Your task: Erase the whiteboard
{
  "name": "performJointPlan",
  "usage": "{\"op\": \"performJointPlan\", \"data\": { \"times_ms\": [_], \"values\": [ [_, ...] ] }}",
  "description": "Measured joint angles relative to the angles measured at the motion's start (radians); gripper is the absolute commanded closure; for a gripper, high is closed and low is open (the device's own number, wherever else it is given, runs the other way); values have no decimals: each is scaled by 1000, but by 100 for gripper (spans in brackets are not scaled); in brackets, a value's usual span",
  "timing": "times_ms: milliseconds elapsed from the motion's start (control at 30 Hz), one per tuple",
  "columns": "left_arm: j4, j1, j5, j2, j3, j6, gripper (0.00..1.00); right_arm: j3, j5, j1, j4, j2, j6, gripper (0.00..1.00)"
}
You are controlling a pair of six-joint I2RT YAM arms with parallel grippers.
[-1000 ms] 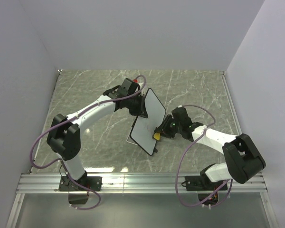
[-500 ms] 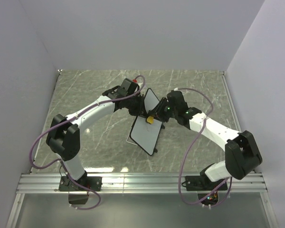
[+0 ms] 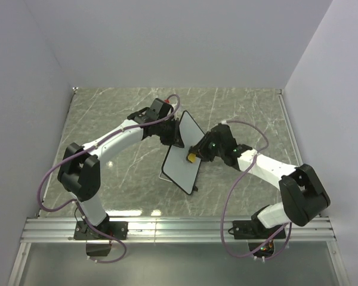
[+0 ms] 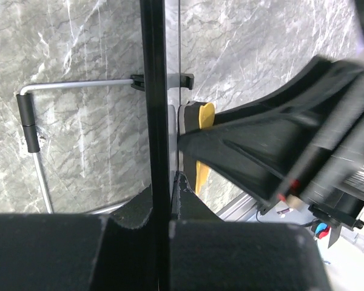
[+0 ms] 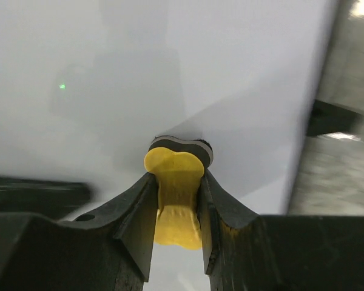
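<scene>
Right hand, clenching eraser, slid down apparently clean whiteboard gripped by left hand.

The whiteboard is being held tilted on edge at mid-table, splitting the middle of the table. The left gripper is clamping its left rim, and the left arm is slanting across the left half from the near rail. The right gripper is pressing a yellow eraser against the board's right-hand face, taking up the middle of that face; the right arm is crossing the right half. On the board's other side a wire stand is jutting out over the marble. Bare marble is lying open along the far strip and in the far-right corner. Walls are closing off the back, left and right
</scene>
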Motion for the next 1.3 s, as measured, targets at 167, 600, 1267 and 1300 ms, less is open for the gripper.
{"op": "performJointPlan", "data": {
  "times_ms": [167,600,1267,1300],
  "values": [
    [-3,1,-1,0,3,12,100,-156,36,-2,40,-5,-1,100],
    [-7,0,2,6,12,20,100,-109,34,52,-119,-46,7,100],
    [-16,14,10,16,14,11,100,143,-2,145,-173,-21,18,100],
    [-18,16,13,16,14,11,100,128,-6,142,-153,-16,20,100]
  ]
}}
